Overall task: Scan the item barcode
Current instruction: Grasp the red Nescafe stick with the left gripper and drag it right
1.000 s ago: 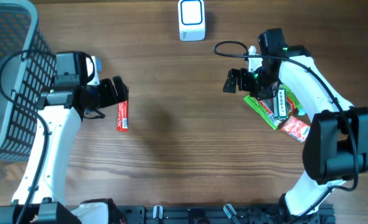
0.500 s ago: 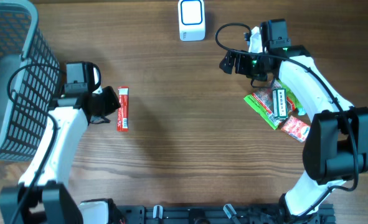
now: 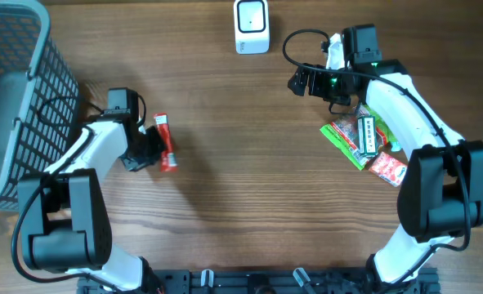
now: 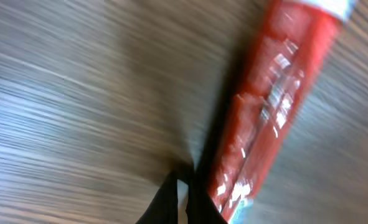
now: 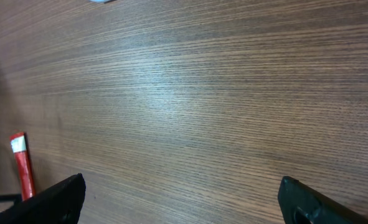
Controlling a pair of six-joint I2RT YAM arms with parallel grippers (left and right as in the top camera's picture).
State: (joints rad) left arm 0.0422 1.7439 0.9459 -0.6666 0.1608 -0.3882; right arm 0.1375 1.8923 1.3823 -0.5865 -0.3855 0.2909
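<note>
Overhead: left gripper (image 3: 153, 154) has snapped shut against the red stick-shaped foil packet (image 3: 167, 143) on the wooden table (image 3: 241, 188), skewing it; real pinch unclear. Right gripper (image 3: 305, 82) hangs wide open, so scanning likely needs a regrasp.

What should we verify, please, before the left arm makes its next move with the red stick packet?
1. Is the left end effector shut? ok.
2. Is the red stick packet pinched, not just lying beside it? cannot tell.
3. Is the packet's scannable side identified? cannot tell; the wrist view is blurred.
4. Is the white scanner unobstructed? ok.
5. Is the right end effector open and away from the packet? ok.
</note>
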